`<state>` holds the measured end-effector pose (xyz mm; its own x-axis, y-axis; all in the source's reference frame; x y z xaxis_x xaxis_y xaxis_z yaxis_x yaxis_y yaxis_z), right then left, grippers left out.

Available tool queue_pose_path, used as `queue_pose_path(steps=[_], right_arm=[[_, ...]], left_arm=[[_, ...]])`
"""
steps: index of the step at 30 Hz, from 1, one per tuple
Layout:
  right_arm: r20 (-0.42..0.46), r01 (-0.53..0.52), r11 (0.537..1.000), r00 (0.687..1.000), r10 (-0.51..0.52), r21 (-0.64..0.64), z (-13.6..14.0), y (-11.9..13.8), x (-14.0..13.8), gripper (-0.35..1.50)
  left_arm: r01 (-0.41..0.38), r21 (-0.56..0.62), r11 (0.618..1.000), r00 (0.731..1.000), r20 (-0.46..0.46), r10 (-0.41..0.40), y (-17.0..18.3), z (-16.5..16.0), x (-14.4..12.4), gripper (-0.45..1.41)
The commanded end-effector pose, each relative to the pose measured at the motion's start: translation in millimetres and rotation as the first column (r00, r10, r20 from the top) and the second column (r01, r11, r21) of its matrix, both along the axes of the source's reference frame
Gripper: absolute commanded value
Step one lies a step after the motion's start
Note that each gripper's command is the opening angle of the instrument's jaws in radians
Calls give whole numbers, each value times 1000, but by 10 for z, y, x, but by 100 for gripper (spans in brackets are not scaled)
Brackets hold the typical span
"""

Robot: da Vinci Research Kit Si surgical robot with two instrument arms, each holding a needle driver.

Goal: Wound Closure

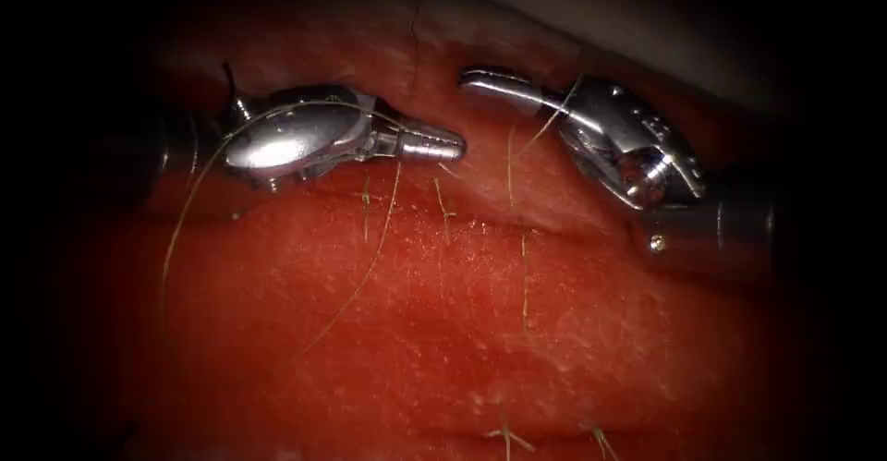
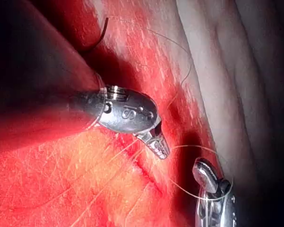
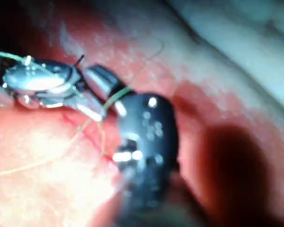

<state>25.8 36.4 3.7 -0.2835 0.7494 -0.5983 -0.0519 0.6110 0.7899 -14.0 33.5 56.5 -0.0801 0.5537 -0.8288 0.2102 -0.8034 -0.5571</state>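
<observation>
The tissue (image 1: 443, 332) is red and wet, and the cut (image 1: 480, 225) runs across it like a long crease. Some short stitches (image 1: 523, 267) cross the cut.

The left tool (image 1: 434, 142) hangs just above the cut, toward the cut's left end. Its two jaws are pressed together. The thread (image 1: 365, 272) lies over the round back of this tool, runs past the base of its jaws, and drops down across the cut onto the tissue below. I cannot tell if the jaws pinch the thread or if it only rests there. In the left wrist view, the left tool (image 2: 159, 146) points at the cut, and the thread (image 2: 212, 152) bends in a thin bow from near its tip over to the right tool (image 2: 204, 170).

The right tool (image 1: 480, 79) is farther above the cut, close to the left tool's tip but not touching it. Its jaws are pressed together too. A bit of thread crosses its neck. I cannot tell if these jaws hold anything.

A thin dark curved bit (image 1: 228, 78) pokes up behind the left tool, well above the cut's left end. It also shows in the left wrist view (image 2: 102, 33). I cannot tell if it is the needle.
</observation>
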Motion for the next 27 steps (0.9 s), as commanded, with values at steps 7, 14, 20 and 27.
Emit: queue_pose_path(steps=[7, 14, 20, 27], right_arm=[[15, 366, 915, 929, -369, -171, -18, 11, 19, 9], [170, 551, 791, 834, -524, -265, -22, 7, 18, 47], [323, 679, 659, 734, -597, -325, -25, 3, 9, 59], [422, 757, 503, 651, -630, -417, -25, -20, 13, 96]], left_arm=[[14, 1, 1000, 1000, -7, -14, 6, 10, -22, -35], [6, 0, 1000, 1000, -12, -6, 10, 12, -25, -35], [-3, -4, 1000, 1000, -27, 3, 10, 13, -24, -35], [-9, -6, 1000, 999, -31, 8, 8, 12, -21, -35]])
